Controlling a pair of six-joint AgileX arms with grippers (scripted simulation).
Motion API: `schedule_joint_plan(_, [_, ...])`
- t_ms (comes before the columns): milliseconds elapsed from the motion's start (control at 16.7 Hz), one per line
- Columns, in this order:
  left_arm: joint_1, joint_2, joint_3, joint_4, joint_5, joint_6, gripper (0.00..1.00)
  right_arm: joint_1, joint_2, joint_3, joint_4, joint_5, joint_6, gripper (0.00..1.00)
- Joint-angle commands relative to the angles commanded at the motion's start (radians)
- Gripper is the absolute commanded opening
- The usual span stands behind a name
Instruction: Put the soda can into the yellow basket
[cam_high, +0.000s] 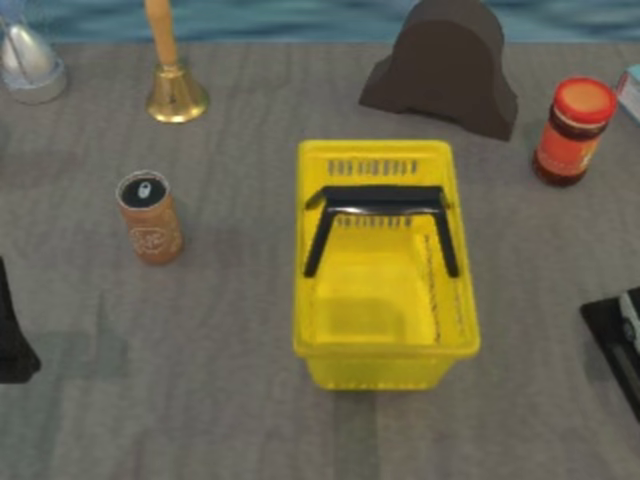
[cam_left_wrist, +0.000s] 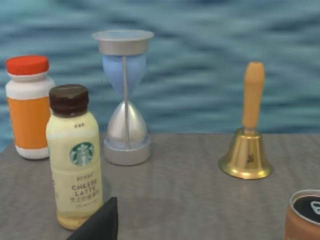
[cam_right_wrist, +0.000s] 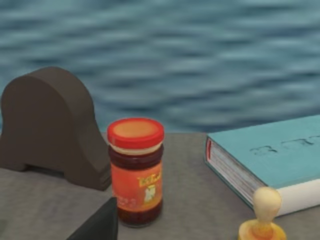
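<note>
Soda can (cam_high: 150, 217) stands upright at left-centre of the top view, pull-tab end up, on bare grey table (cam_high: 230, 400), well apart from the yellow basket (cam_high: 386, 357); nothing touches it. In the left wrist view its rim just shows at the lower right corner (cam_left_wrist: 305, 216). Basket sits mid-frame, empty, black handles (cam_high: 380, 205) folded across its upper half, so the free opening is toward the lower part of the frame, likely the better drop zone. Left gripper (cam_high: 12, 335) sits at the left edge, low in frame, nearer the can, so I judge it the natural arm for the pick; only a dark sliver shows, cannot tell whether its fingers are apart or together. Right gripper (cam_high: 615, 335) parked at the right edge, state likewise not discernible. Clutter along the top: bell (cam_high: 176, 92), hourglass (cam_high: 30, 60), dark arched block (cam_high: 447, 65), red-lidded jar (cam_high: 573, 130). All clear of the can-to-basket path. Task not yet begun.
</note>
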Motion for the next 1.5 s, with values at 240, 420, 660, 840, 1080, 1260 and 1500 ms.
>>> schedule_joint_plan(240, [-0.005, 0.030, 0.030, -0.022, 0.001, 0.011, 1.00, 0.000, 0.000, 0.000, 0.000, 0.000, 0.000, 1.00])
schedule_joint_plan(420, [-0.022, 0.155, 0.156, -0.107, 0.002, 0.053, 1.00, 0.000, 0.000, 0.000, 0.000, 0.000, 0.000, 1.00])
schedule_joint_plan(660, [-0.057, 0.470, 0.449, -0.294, 0.002, 0.143, 1.00, 0.000, 0.000, 0.000, 0.000, 0.000, 0.000, 1.00])
schedule_joint_plan(840, [-0.089, 0.801, 0.715, -0.472, 0.001, 0.226, 1.00, 0.000, 0.000, 0.000, 0.000, 0.000, 0.000, 1.00])
schedule_joint_plan(1080, [-0.133, 1.285, 1.074, -0.726, 0.001, 0.343, 1.00, 0.000, 0.000, 0.000, 0.000, 0.000, 0.000, 1.00])
schedule_joint_plan(1260, [-0.166, 1.612, 1.323, -0.902, 0.001, 0.425, 1.00, 0.000, 0.000, 0.000, 0.000, 0.000, 0.000, 1.00])
schedule_joint_plan(1500, [-0.201, 1.942, 1.610, -1.088, 0.002, 0.516, 1.00, 0.000, 0.000, 0.000, 0.000, 0.000, 0.000, 1.00])
